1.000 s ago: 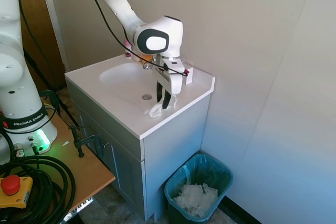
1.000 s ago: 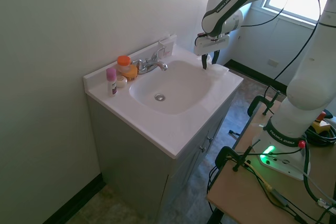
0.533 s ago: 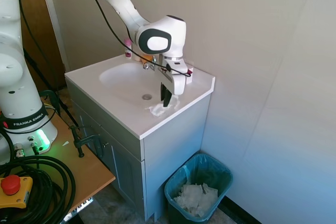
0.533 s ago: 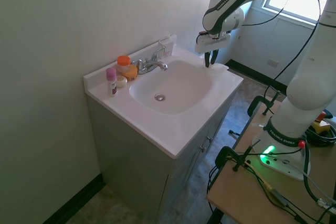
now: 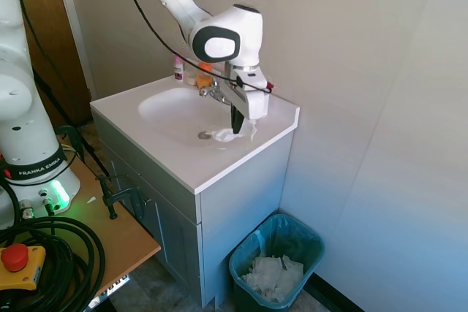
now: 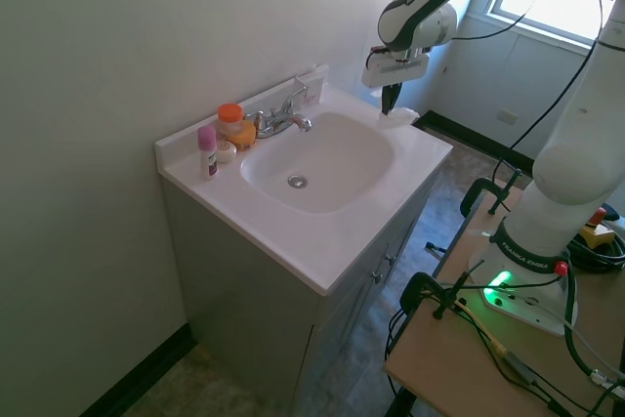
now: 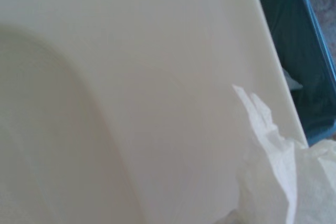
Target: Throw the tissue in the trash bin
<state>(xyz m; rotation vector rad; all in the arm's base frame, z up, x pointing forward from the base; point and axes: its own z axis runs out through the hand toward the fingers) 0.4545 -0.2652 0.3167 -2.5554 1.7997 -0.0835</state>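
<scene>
Carrying the crumpled white paper tissue clear of the white vanity countertop, with the black two-finger gripper of the white arm pinched closed on the upper folds and the rest hanging loose just above the counter's right end, beside the basin. Lift only as far as needed for the trailing folds to clear the counter edge; thin paper tears or slips from a light pinch under fast motion, so keep travel slow and steady. Translate outward past the counter's edge, then lower toward the small dark teal plastic trash bin on the floor beside the cabinet, already holding a heap of white crumpled papers. Centre over the rounded rim before parting the fingers, since light paper likely drifts. Descend close to the teal liner first. In the wrist view, tissue and bin both show.
</scene>
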